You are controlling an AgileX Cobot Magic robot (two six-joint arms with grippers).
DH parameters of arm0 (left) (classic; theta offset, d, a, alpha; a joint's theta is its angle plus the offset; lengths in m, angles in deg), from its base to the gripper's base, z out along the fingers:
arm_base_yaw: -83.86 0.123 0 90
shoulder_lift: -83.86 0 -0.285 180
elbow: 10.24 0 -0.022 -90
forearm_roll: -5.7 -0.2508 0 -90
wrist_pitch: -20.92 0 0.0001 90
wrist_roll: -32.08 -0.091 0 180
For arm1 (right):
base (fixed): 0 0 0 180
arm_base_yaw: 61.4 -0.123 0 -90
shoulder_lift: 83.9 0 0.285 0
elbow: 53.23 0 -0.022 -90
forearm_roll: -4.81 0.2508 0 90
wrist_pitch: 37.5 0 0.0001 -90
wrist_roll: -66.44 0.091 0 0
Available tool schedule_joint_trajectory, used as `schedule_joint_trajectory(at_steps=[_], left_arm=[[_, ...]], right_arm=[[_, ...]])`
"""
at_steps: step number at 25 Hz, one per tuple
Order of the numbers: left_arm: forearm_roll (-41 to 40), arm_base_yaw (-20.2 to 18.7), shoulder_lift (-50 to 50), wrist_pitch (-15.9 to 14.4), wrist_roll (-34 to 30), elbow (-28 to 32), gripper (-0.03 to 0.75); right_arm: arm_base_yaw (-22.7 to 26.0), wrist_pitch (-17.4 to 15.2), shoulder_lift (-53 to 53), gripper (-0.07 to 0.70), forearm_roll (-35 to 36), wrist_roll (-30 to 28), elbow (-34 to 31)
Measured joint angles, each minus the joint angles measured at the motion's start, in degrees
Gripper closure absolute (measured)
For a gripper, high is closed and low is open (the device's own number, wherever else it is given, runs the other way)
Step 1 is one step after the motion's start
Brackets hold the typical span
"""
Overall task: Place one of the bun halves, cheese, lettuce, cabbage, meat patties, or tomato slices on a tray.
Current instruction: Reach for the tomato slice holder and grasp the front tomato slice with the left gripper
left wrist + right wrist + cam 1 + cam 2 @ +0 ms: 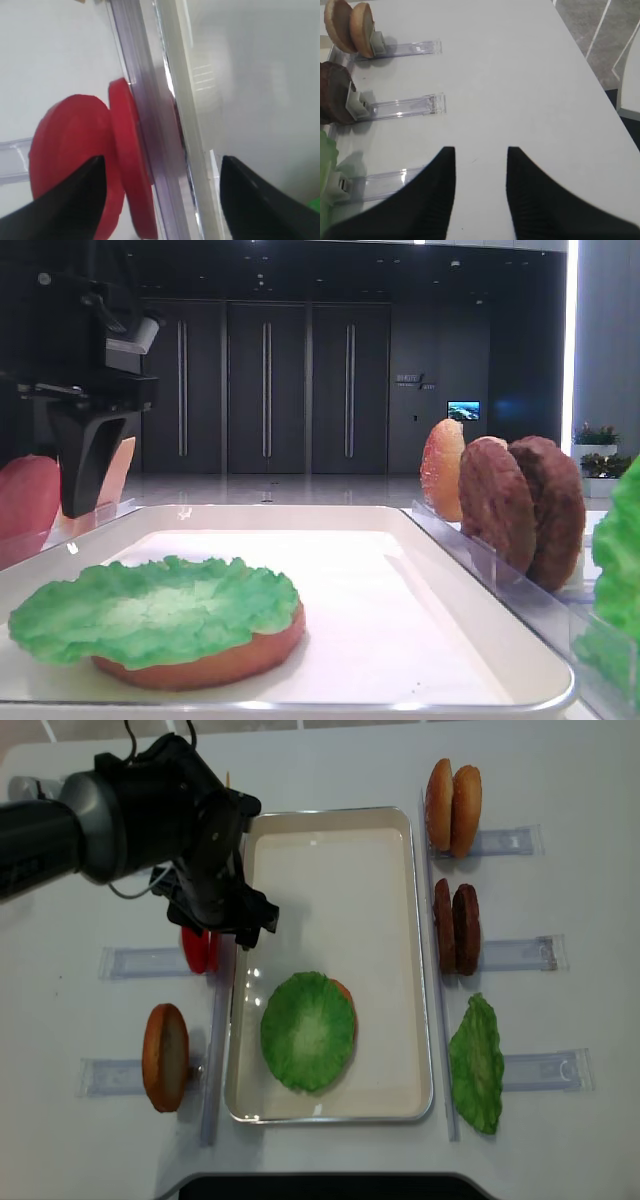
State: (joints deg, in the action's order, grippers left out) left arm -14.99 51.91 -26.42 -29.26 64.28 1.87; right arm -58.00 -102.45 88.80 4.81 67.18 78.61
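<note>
Alignment matters most for the step in hand, which looks like picking a tomato slice: the left gripper (160,172) is down low with its jaws spread wide and tomato between them, at the tomato slices (92,162) that stand on edge in a clear rack (142,115) just outside the left rim of the tray (420,950). To grip well, the fingers should straddle only the slice nearer the tray, one finger slipping between the two discs, and close on its flat faces before lifting straight up clear of the rack and the rim.

On the tray, a lettuce (308,1031) leaf lies on a bun half (215,660), toward the tray's front. The right gripper (480,192) rests released over bare table, right of the tray.

From overhead the arm covers most of the slices, so how many stand there is uncertain. The low view cuts the tomato off at the picture's left edge, and the wrist view is blurred.
</note>
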Motion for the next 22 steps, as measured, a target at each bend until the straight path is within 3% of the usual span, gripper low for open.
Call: schedule_joint_trajectory(at_steps=[6,13,17,22], left_arm=[[-1.0,0.0,0.0,0.1,0.3,0.0,0.193],[-1.2,0.0,0.0,0.1,0.5,0.0,0.291],[-1.5,0.0,0.0,0.1,1.5,0.0,0.414],[-2.1,0.0,0.0,-0.7,1.8,0.0,0.639]], right_arm=[[0.0,0.0,0.0,0.388,0.0,0.0,0.0],[0.0,0.0,0.0,0.388,0.0,0.0,0.0],[0.0,0.0,0.0,0.388,0.0,0.0,0.0],[0.0,0.0,0.0,0.388,0.0,0.0,0.0]])
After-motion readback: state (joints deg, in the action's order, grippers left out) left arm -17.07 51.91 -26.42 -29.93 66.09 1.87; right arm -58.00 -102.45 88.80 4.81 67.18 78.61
